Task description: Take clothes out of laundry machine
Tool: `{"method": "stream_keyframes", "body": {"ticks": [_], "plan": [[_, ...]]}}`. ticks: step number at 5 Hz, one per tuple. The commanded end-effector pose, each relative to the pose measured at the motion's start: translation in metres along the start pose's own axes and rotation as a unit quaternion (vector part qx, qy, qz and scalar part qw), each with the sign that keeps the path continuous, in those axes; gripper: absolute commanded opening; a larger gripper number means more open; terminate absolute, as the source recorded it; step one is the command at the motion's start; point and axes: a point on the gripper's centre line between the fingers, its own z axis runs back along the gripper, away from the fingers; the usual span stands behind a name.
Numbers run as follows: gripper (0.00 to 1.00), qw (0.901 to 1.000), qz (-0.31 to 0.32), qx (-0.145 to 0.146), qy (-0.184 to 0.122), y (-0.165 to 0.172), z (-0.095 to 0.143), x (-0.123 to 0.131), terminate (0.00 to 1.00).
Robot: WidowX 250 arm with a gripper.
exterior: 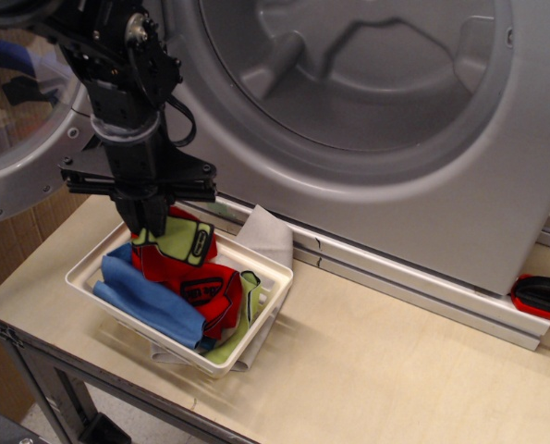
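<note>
Claw [151,222] grips clothes [177,238] above seemingly full tray [267,265].

Small floppy lime-green fabric piece [177,239] carries thin black piping; large front-loading laundry machine [395,139] is silver-grey.

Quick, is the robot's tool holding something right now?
Tool: closed on the lime-green cloth, which hangs over the white tray of clothes.
</note>
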Motion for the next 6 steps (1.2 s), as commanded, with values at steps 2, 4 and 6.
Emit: {"method": "stream_keyframes", "body": {"ticks": [2,4,6], "plan": [[1.0,0.9982,-0.005,-0.058,-0.009,-0.021,0.014,-0.014,0.0],[1.0,0.997,0.008,-0.076,-0.012,-0.023,0.03,-0.021,0.0],[1.0,0.9987,0.005,-0.05,0.011,-0.021,0.027,-0.01,0.0]]}}
